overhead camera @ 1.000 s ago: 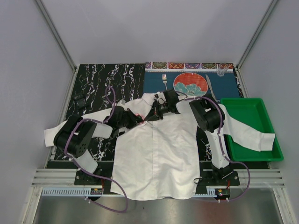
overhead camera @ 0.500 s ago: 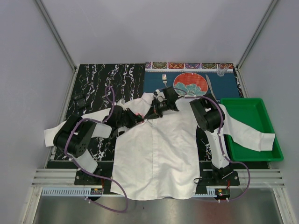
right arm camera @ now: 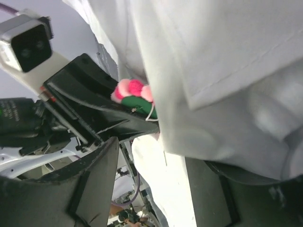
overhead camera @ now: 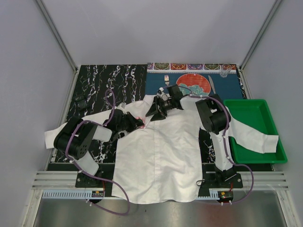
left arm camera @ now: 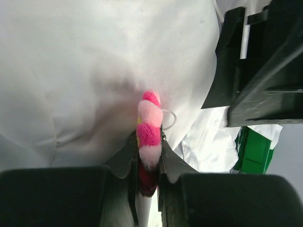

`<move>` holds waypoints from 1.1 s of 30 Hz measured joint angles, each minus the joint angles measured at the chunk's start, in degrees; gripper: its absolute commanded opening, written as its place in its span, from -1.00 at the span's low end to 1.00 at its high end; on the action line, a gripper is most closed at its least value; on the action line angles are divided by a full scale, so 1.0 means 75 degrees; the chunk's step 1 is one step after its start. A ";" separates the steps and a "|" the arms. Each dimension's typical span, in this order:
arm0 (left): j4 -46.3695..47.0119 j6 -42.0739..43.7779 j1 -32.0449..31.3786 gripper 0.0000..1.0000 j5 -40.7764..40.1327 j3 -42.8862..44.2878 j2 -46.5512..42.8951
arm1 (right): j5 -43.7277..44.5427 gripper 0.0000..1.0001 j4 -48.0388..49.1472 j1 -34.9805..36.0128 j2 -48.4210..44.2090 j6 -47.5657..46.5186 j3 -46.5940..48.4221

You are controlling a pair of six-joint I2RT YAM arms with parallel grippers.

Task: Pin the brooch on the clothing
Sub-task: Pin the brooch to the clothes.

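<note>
The clothing (overhead camera: 158,151) is a white shirt spread flat on the table, collar toward the back. The brooch (left arm camera: 149,124), a fluffy pink and red flower, stands edge-on against the fabric (left arm camera: 85,71) near the collar. My left gripper (left arm camera: 147,158) is shut on it. From the top the brooch (overhead camera: 141,117) shows as a pink speck at the left gripper (overhead camera: 137,121). My right gripper (overhead camera: 156,109) is just right of it, open. In the right wrist view shirt fabric (right arm camera: 227,71) hangs between its spread fingers (right arm camera: 94,184), with the brooch (right arm camera: 132,91) beyond them.
A green tray (overhead camera: 265,109) at the right holds the shirt's sleeve end. Behind the collar lie a red-and-teal plate (overhead camera: 193,85), a fork (overhead camera: 166,80) and a knife (overhead camera: 212,88) on a blue mat. A clear cup (overhead camera: 225,72) stands at the back right.
My right gripper has opened and drawn back slightly from the collar toward the plate. The left gripper still grips the brooch in the same place.
</note>
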 measured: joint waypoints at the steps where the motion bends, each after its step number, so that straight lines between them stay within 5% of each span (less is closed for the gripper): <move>1: -0.0003 0.0000 0.0000 -1.00 0.0012 0.0000 0.0000 | -0.0058 0.20 -0.0067 -0.0067 -0.0076 -0.0108 0.0000; 6: -0.0003 0.0047 0.0000 -1.00 0.0035 0.0000 0.0000 | -0.0303 -0.21 -0.0793 -0.0347 -0.0562 -0.0831 0.0181; 33: 0.0006 0.0137 0.0000 -1.00 0.0105 0.0000 0.0000 | -0.0219 -0.19 -0.2760 0.0277 0.0000 -0.2495 0.0513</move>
